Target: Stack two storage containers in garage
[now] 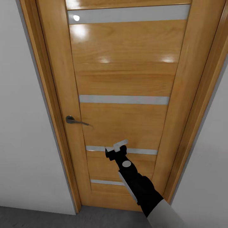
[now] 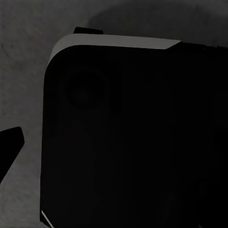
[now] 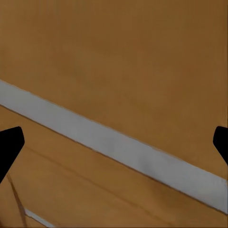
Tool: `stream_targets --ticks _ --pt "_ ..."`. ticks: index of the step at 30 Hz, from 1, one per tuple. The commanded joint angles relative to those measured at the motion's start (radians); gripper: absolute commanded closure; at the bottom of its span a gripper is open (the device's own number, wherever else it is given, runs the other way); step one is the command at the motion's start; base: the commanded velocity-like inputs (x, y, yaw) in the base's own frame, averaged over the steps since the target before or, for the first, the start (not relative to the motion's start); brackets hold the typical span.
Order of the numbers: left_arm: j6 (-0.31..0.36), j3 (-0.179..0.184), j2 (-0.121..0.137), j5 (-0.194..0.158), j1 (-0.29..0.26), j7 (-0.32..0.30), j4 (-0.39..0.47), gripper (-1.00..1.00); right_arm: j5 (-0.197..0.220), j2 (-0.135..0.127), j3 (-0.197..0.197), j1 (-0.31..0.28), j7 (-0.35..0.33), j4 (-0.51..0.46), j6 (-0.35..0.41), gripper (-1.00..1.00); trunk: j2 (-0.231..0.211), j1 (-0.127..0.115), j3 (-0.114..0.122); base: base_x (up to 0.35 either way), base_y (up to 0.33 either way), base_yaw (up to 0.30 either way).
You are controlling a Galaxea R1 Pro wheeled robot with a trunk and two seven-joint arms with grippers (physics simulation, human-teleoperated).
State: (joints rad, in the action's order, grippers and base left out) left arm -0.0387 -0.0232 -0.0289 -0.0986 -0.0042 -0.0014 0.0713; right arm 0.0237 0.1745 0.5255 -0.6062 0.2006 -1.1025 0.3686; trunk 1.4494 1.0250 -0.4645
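The storage containers are out of view. A closed wood-panelled door (image 1: 123, 79) with grey horizontal strips stands right in front of me. My right gripper (image 1: 116, 148) reaches up to the door's lower panel, close to a grey strip (image 1: 139, 151). In the right wrist view the door panel (image 3: 123, 61) is very near, and the right gripper (image 3: 114, 142) is open with nothing between its black fingertips (image 3: 9, 147). The left gripper (image 2: 114, 142) points down at my own dark base (image 2: 128, 133). One left fingertip (image 2: 9, 147) shows far out to the side; the other is lost against the dark.
A grey lever handle (image 1: 74, 121) sits on the door's left side, left of and above my right gripper. Wooden frame posts (image 1: 41, 79) and white walls (image 1: 19, 126) flank the door. A strip of dark grey floor (image 1: 38, 218) runs along the bottom.
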Motion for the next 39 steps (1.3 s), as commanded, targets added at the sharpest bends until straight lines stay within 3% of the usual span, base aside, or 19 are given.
stream_targets --ticks 1,4,7,16,36,39 --pt "-0.003 -0.002 0.000 -0.010 0.000 0.000 0.000 -1.00 0.002 0.000 0.002 -0.001 0.007 0.018 -0.019 -1.00 0.001 0.000 -0.001 0.000 0.000 0.000" --pt "-0.003 -0.002 -0.001 -0.010 0.000 0.000 0.000 -1.00 0.003 0.000 0.002 -0.004 0.007 0.040 -0.069 -1.00 0.001 0.000 -0.001 0.000 0.000 0.000" --pt "-0.003 -0.001 -0.001 -0.010 0.000 0.000 0.001 -1.00 0.007 0.000 0.003 -0.054 0.007 0.075 -0.110 -1.00 0.001 0.000 -0.001 0.000 0.000 0.000" --pt "-0.002 -0.001 0.000 -0.009 0.000 0.000 0.001 -1.00 0.005 0.000 0.004 -0.071 0.007 0.095 -0.122 -1.00 0.001 0.000 -0.001 0.078 0.000 0.000" --pt "-0.002 -0.001 0.000 -0.009 0.000 0.000 0.001 -1.00 0.003 0.000 0.004 -0.073 0.005 0.105 -0.116 -1.00 0.001 0.000 -0.001 0.293 0.000 0.000" --pt "-0.001 -0.001 0.000 -0.009 0.000 0.000 0.001 -1.00 -0.015 0.000 -0.005 -0.121 0.010 0.219 -0.118 -1.00 0.001 0.000 -0.001 0.282 0.000 0.000"
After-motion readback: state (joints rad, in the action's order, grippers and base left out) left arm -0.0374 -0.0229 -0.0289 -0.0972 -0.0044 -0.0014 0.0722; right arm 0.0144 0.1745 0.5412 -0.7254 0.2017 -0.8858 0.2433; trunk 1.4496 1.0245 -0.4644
